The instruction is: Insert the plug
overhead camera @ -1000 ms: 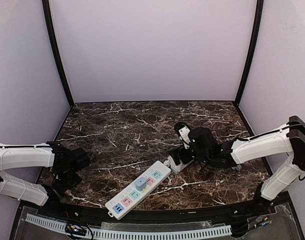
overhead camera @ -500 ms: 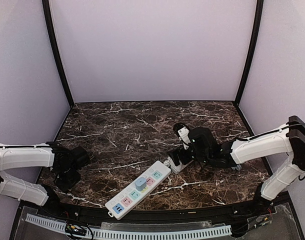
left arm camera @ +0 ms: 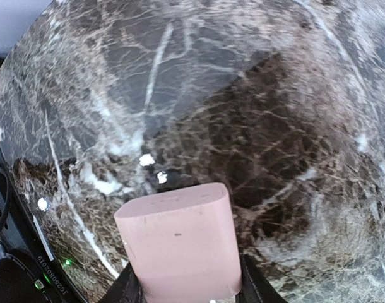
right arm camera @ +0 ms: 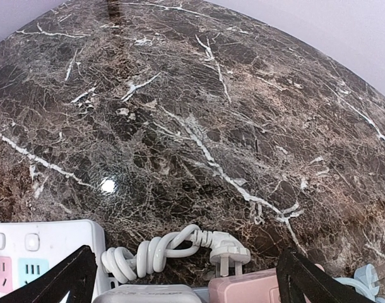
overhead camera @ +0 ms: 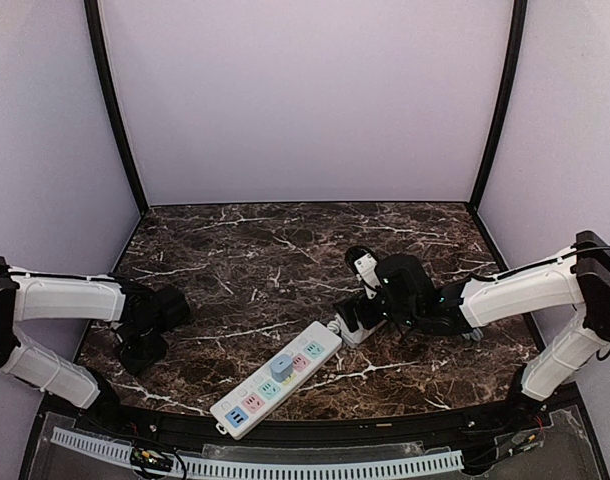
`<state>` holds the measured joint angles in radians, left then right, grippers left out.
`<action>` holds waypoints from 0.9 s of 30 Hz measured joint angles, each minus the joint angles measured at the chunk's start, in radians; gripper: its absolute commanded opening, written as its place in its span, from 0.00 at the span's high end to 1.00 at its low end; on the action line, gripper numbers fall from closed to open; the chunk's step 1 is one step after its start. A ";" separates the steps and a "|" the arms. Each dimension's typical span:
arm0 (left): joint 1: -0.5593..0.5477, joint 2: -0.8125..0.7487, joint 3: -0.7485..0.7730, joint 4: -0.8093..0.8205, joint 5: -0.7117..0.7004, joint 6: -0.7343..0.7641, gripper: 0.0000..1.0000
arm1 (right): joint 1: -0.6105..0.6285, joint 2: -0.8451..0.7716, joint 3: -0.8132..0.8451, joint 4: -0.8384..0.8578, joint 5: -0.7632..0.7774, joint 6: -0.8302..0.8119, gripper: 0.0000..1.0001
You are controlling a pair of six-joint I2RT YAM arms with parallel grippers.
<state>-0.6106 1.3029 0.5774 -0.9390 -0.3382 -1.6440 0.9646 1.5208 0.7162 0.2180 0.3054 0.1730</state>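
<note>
In the left wrist view a pink, rounded block of a plug (left arm camera: 178,243) stands between the two black fingers of my left gripper (left arm camera: 183,287), which is shut on it just above the marble. From above, that gripper (overhead camera: 143,342) sits at the table's left side, far from the white power strip (overhead camera: 247,403). The strip lies diagonally near the front edge, with a grey-blue plug (overhead camera: 282,367) in one of its sockets. My right gripper (overhead camera: 368,308) is open beside the strip's far end, its fingers (right arm camera: 63,278) spread wide.
Below the right gripper (right arm camera: 186,287) lie the strip's coiled white cord with its plug (right arm camera: 180,248), a second pink adapter (right arm camera: 255,289), a pale grey adapter (right arm camera: 148,295) and the strip's corner (right arm camera: 41,249). Black frame posts and lilac walls ring the dark marble table (overhead camera: 285,250).
My left gripper has shut on the pink plug and shifted slightly right and away from the front edge. The right arm and the power strip have not moved.
</note>
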 measured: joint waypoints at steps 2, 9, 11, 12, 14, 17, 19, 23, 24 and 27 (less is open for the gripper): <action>0.000 0.031 0.023 0.004 -0.003 0.037 0.77 | 0.000 0.000 0.000 0.000 0.000 0.000 0.01; 0.000 0.137 0.101 0.008 -0.025 0.178 0.84 | 0.000 0.002 0.002 0.000 0.002 0.000 0.01; 0.000 0.147 0.108 0.013 -0.030 0.226 0.87 | 0.000 0.003 0.002 -0.001 0.003 0.001 0.02; 0.000 0.148 0.109 0.019 -0.034 0.250 0.88 | 0.000 0.003 0.002 -0.001 0.004 0.001 0.01; -0.002 0.149 0.109 0.034 -0.043 0.302 0.89 | 0.000 0.003 0.002 -0.001 0.005 0.001 0.02; -0.014 0.145 0.109 0.066 -0.056 0.381 0.89 | 0.000 0.003 0.002 -0.001 0.005 0.001 0.01; -0.030 0.138 0.109 0.106 -0.058 0.426 0.92 | 0.000 0.003 0.002 -0.001 0.005 0.002 0.01; -0.077 0.114 0.103 0.212 -0.049 0.506 0.97 | 0.000 0.003 0.004 -0.002 0.005 0.005 0.01; -0.087 0.109 0.103 0.229 -0.048 0.520 0.97 | 0.000 0.003 0.004 -0.002 0.005 0.005 0.01; -0.116 0.090 0.103 0.268 -0.049 0.554 0.97 | 0.000 0.003 0.004 -0.002 0.005 0.005 0.01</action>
<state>-0.7261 1.3930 0.6807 -0.6708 -0.3874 -1.0901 0.9646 1.5234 0.7200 0.2165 0.3107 0.1783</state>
